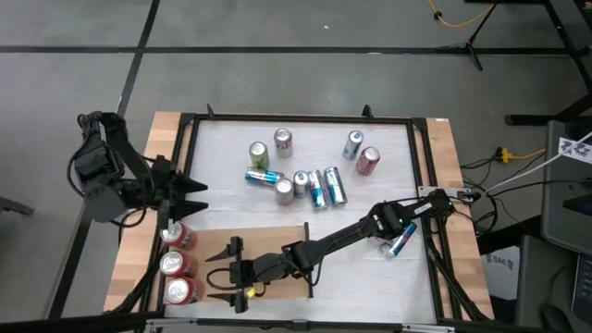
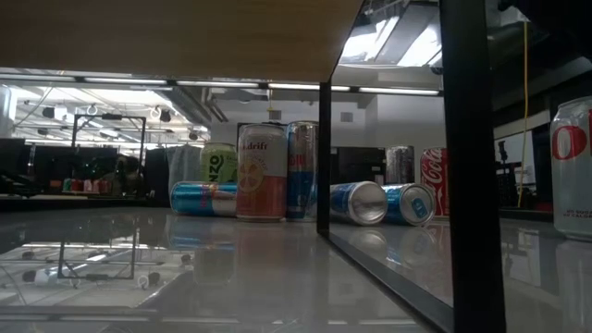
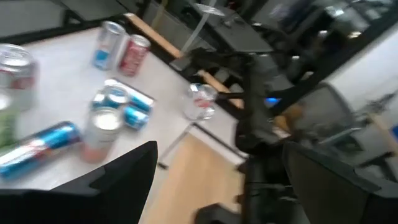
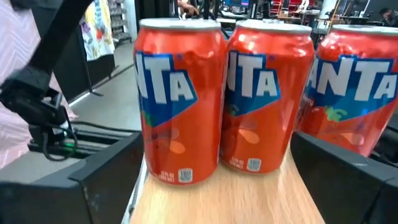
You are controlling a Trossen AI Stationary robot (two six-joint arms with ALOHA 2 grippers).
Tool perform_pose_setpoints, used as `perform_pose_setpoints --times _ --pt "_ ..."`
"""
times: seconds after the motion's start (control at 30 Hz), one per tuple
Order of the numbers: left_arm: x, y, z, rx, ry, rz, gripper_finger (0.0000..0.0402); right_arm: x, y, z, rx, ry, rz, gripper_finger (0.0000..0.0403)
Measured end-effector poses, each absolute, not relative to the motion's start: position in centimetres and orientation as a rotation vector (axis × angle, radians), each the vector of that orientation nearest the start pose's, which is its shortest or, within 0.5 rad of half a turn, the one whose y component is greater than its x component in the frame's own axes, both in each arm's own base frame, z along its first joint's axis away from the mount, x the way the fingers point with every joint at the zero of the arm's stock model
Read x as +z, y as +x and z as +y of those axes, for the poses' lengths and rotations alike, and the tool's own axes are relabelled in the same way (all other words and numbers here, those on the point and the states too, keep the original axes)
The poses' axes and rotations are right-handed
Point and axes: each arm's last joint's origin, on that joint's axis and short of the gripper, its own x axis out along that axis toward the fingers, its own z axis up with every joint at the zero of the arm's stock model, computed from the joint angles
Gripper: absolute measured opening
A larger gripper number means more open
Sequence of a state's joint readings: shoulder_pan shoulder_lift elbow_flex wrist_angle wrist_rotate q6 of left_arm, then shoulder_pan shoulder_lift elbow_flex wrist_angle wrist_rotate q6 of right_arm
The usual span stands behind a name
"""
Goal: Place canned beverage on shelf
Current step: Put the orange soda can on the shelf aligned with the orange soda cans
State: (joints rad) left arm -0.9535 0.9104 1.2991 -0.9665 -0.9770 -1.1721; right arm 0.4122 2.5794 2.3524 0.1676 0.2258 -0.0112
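Note:
Three orange Fanta cans (image 4: pixel 180 99) stand upright in a row on the left end of the light-brown shelf (image 1: pixel 264 240), and show from above in the high view (image 1: pixel 178 265). My right gripper (image 1: pixel 225 274) hovers over the shelf just right of them. It is open and empty, and its fingers (image 4: pixel 106 174) point level at the cans without touching them. My left gripper (image 1: pixel 196 196) is open and empty above the table's left edge, beyond the far end of the row. The shelf's underside (image 2: pixel 166 37) fills the top of the low view.
Several cans (image 1: pixel 301 183) stand and lie on the white table's far half, also in the low view (image 2: pixel 260 171). A blue can (image 1: pixel 400 242) lies beside my right arm. A dark frame (image 1: pixel 425 185) edges the table. The shelf's wood (image 4: pixel 211 199) is bare in front of the row.

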Motion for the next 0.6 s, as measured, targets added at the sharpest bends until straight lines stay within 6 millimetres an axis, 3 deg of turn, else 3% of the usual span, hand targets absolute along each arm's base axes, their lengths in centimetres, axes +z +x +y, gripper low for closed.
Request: perform_pose_setpoints --times 0.13,0.23,0.43,0.6 --pt "42.9 11.0 -10.4 0.112 -0.697 0.200 0.0341 25.7 53.8 22.9 0.200 -0.140 0.088 0.0395" --pt "43.6 12.0 -11.3 0.031 -0.717 0.170 0.0341 28.3 52.5 22.3 0.200 -0.220 0.162 0.0395" --pt "43.6 13.9 -13.3 -0.075 -0.804 0.193 0.0341 33.2 48.3 20.1 0.130 -0.372 0.415 0.0395" --pt "43.8 15.0 -14.9 -0.126 -0.901 0.254 0.0340 37.4 43.5 18.4 0.120 -0.479 0.568 0.0395"
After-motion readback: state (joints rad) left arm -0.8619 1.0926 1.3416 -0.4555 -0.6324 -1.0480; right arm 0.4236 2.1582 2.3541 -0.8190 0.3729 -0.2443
